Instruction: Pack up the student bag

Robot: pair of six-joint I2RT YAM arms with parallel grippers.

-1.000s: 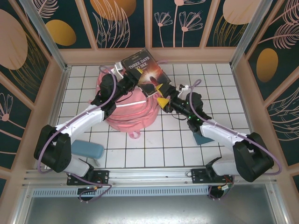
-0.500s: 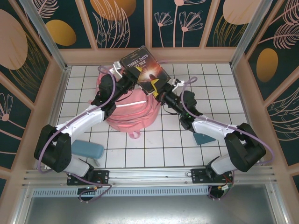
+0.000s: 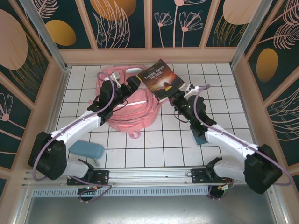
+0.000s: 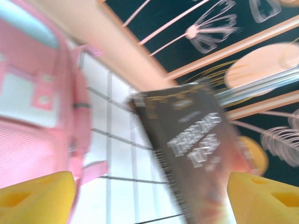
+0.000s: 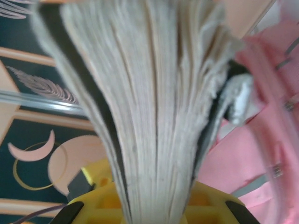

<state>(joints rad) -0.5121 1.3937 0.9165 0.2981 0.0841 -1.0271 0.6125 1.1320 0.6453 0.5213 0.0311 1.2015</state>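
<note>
The student bag point(image 3: 125, 106), a large pink backpack, lies on the tiled floor at the back left; the left wrist view shows it as the pink bag point(image 4: 28, 116). A dark paperback book point(image 3: 161, 79) hangs tilted in the air just right of the bag. My right gripper point(image 3: 176, 96) is shut on the book's lower edge. In the right wrist view the book's page block point(image 5: 154, 107) is clamped between the yellow jaws, with the bag point(image 5: 261, 149) beyond. My left gripper point(image 3: 135, 84) stands open over the bag's top, left of the book point(image 4: 201, 144), its yellow fingertips point(image 4: 37, 198) far apart.
A small blue case point(image 3: 87, 149) lies at the front left by the left arm. A teal object point(image 3: 203, 138) sits under the right forearm. Wooden walls point(image 3: 51, 93) enclose the tiled floor on three sides.
The right gripper closed on the book and carried it to the right. The left gripper let go of the book and now sits apart from it over the bag.
</note>
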